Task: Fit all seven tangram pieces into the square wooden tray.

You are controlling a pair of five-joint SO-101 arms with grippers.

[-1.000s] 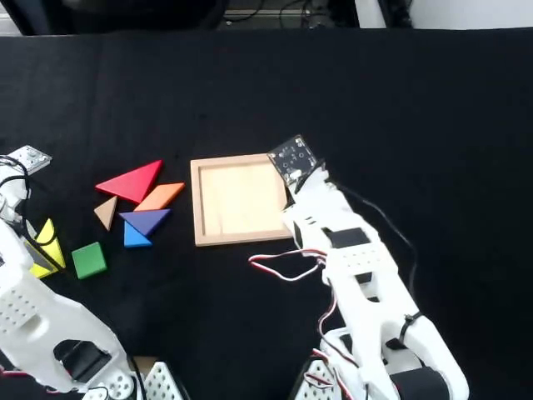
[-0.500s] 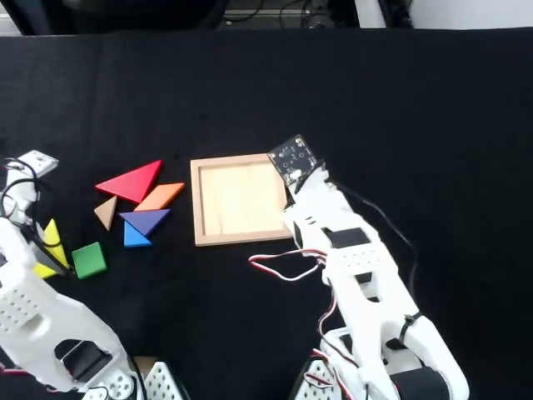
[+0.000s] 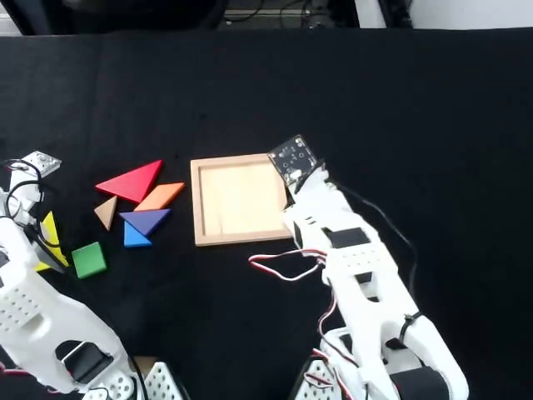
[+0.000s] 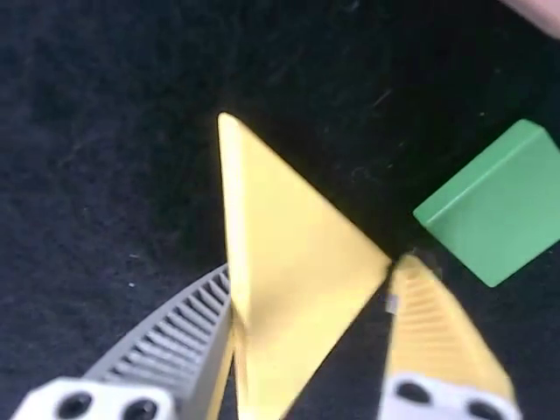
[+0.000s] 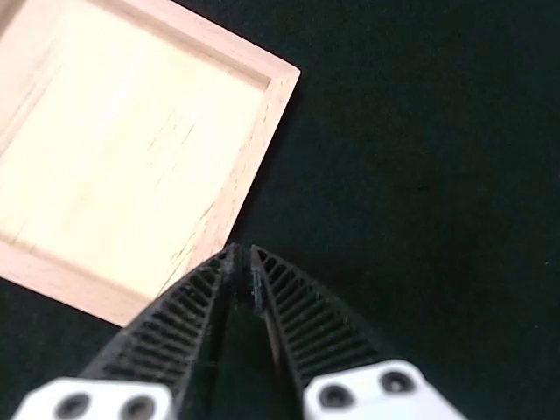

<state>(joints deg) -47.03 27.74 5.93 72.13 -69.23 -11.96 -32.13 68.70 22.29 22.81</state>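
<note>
High view: the square wooden tray [image 3: 196,204] is lying bare on the black table [image 3: 375,100], so the task is reading as at its first pick. Left of the tray a cluster is sitting: large red triangle [image 3: 133,181], orange parallelogram [image 3: 160,197], small tan triangle [image 3: 106,211], purple triangle [image 3: 146,219], blue triangle [image 3: 135,237]. Farther out from the tray, the green square block [image 3: 89,259] is lying beside the yellow triangle [image 3: 50,236], which is lying flat under the left arm [image 3: 33,308]. The right arm [image 3: 358,275] is stretching forward, wrist over the tray's right rim.

Left wrist view: the left gripper [image 4: 311,271] is closing on the yellow triangle, one finger [image 4: 175,350] on each side; the piece is lying flat, point away from the wrist. The green block is just beside it, apart from the fingers.

Right wrist view: the right gripper [image 5: 242,262] is hanging with fingers pressed together, holding nothing, tips above the tray's rim [image 5: 258,144] near a corner.

Next move, as judged: carrying the triangle across the cluster to the tray, laying it flat into a corner, long side placed to leave room.
</note>
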